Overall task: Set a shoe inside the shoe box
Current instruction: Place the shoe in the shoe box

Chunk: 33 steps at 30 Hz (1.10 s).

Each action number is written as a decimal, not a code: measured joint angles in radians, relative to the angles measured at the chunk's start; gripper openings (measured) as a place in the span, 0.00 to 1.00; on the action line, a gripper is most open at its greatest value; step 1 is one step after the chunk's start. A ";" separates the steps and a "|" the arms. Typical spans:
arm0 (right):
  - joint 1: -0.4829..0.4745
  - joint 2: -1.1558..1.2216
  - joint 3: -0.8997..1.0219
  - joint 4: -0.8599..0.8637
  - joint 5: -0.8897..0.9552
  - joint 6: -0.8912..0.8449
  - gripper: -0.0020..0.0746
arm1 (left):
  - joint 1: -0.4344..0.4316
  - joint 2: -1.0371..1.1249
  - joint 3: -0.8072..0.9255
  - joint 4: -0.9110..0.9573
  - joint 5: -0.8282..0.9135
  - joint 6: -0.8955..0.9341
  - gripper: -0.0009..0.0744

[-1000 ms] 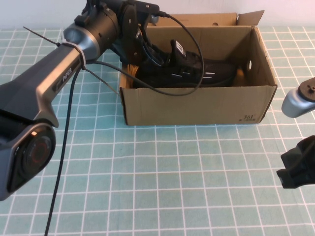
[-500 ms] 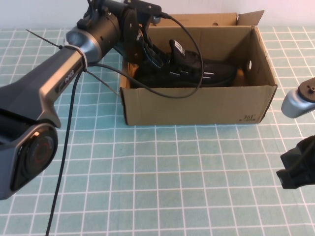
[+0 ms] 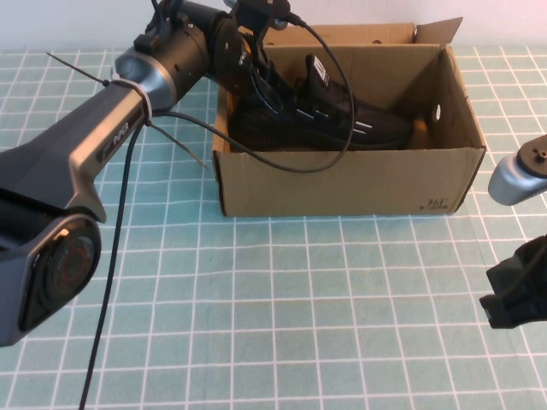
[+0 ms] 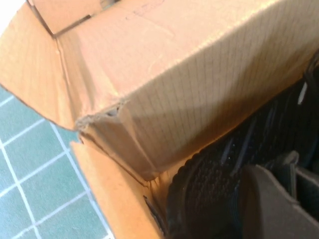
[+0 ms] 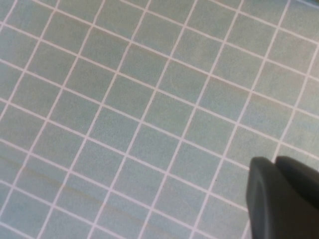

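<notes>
The black shoe lies inside the brown cardboard shoe box, heel at the box's left end, toe to the right, tongue label up. My left gripper reaches into the box's left end and is shut on the shoe's heel. In the left wrist view a dark finger presses against the knit heel, close to the box's inner wall. My right gripper hangs low at the right edge over the mat, far from the box. It is shut and empty, as the right wrist view shows.
The green grid mat covers the table in front of the box. A black cable from the left arm loops over the box's front wall. The box's back-right flap stands up.
My left gripper has moved slightly up and back with the shoe's heel. The shoe has shifted with it, and the box has slid a little to the right. The right arm has not moved.
</notes>
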 joint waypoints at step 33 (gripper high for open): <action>0.000 0.000 0.000 0.033 0.000 -0.031 0.02 | 0.000 -0.084 0.000 -0.101 0.042 -0.030 0.47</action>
